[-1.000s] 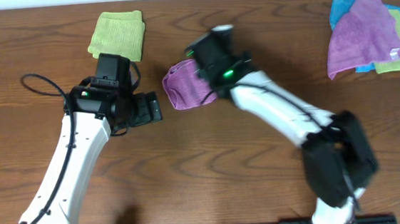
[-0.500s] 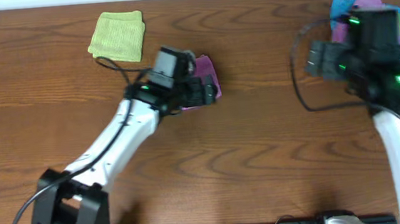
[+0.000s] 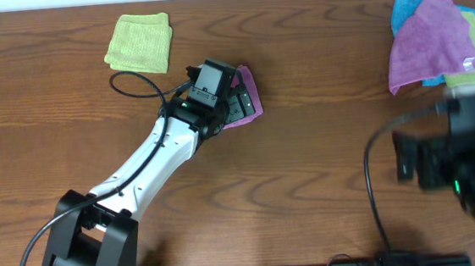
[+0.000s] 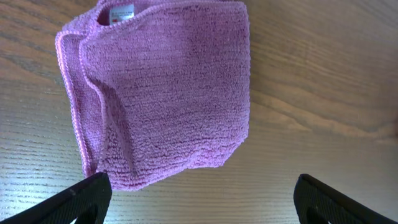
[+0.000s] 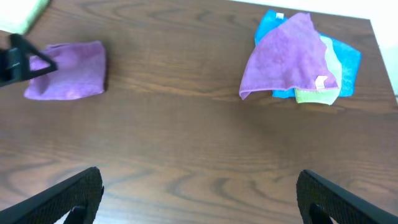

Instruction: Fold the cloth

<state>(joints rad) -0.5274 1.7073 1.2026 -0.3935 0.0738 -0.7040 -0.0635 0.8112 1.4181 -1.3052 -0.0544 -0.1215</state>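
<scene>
Left gripper point(image 4: 199, 193): fingers spread wide apart, holding nothing; it hangs just above the purple cloth point(image 4: 165, 93), which lies flat on the table point(image 4: 323, 74).
Step in hand: judged to be finishing or squaring the fold, since the cloth already lies doubled, with layered edges showing along its left side and a white label point(image 4: 122, 11) at the far edge.
How to do it well: come down on the loose layered edge, pinch every layer at once, and keep the cloth low on the wood so the fold does not open; press flat before letting go.
Cloth to hand: it sits between the two fingertips and just ahead of them, nearer the left one.
Right gripper point(image 5: 199, 199): fingers apart, empty, well away from the purple cloth.
Far off: a folded green cloth point(image 3: 139, 43) to the left, and an unfolded pile point(image 3: 438, 36) at the table's far right.
</scene>
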